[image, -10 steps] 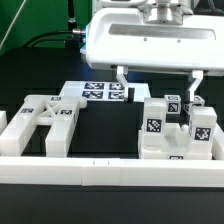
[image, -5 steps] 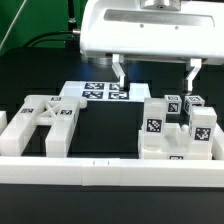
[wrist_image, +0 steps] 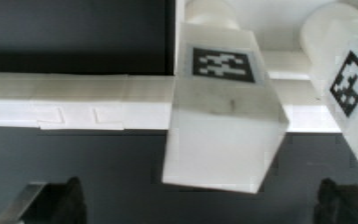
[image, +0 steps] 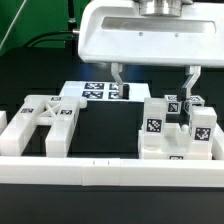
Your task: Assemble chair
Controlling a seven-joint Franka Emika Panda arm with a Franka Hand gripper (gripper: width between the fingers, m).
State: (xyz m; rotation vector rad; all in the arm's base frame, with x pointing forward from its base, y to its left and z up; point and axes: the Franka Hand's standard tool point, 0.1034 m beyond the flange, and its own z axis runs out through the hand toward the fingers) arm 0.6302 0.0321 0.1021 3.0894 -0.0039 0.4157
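My gripper hangs open and empty above the white chair parts on the exterior view's right. Its two fingers are spread wide apart. Under it stands a tall white post with a square tag, and beside that a cluster of tagged blocks. The cross-braced frame lies on the exterior view's left. In the wrist view the tagged post sits between the dark fingertips of the gripper, well below them, with a second tagged block beside it.
The marker board lies flat behind the parts. A long white border rail runs along the front and also shows in the wrist view. Black table shows between the frame and the blocks.
The gripper has risen a little and drifted slightly toward the exterior view's left. It stays open. The parts have not moved.
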